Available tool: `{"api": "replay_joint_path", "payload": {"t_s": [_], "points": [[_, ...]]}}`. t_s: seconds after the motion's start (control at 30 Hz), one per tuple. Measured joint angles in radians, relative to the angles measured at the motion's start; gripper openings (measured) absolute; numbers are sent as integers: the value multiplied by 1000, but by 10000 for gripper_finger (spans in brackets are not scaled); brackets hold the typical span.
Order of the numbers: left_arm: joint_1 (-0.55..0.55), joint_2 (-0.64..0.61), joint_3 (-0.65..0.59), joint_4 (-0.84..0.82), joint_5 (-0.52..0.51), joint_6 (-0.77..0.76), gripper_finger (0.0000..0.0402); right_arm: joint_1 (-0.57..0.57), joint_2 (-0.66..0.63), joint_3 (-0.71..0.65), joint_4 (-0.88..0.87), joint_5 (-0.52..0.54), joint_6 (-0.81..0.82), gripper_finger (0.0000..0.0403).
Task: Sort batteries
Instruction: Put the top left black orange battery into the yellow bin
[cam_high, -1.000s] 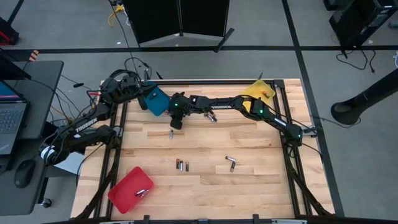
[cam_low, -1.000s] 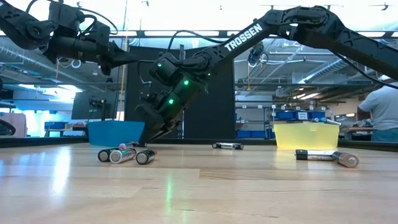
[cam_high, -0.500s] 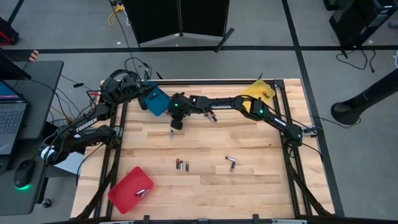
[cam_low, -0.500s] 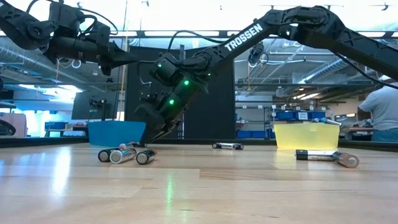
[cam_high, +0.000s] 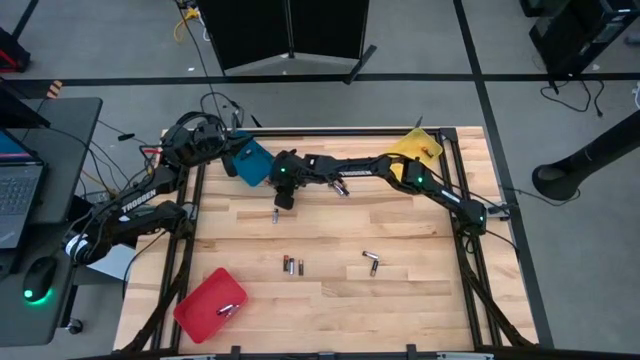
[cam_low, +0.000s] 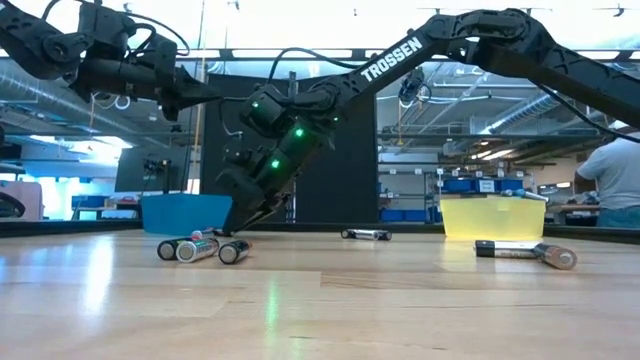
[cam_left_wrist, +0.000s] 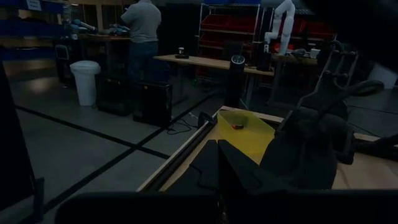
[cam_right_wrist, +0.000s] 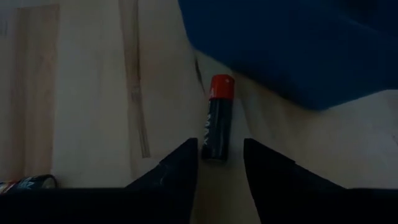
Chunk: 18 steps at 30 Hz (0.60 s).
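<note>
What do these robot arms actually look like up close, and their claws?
Both arms are black and jointed, with white TROSSEN lettering, green lights and black cables looping along them. The right claw ends in two dark, flat, tapered fingers.

Right arm stretched from right side across far part of tabletop toward left, wrist pitched down, right gripper (cam_high: 281, 203) low over boards, jaws parted. Left arm folded at far left, left gripper (cam_high: 232, 150) raised, jaws closed, empty.

The right claw (cam_right_wrist: 220, 163) has shifted very slightly over the red-capped battery (cam_right_wrist: 218, 126); the arms otherwise look unmoved
</note>
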Motion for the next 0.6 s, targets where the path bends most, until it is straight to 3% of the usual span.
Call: {"api": "replay_joint_path", "payload": {"t_s": [0.3, 0.6], "points": [[0, 0, 0, 0, 15, -6, 8, 13, 24, 3, 23, 39, -33, 55], [0, 0, 0, 0, 19, -7, 8, 13, 9, 4, -37, 9, -7, 55]]}}
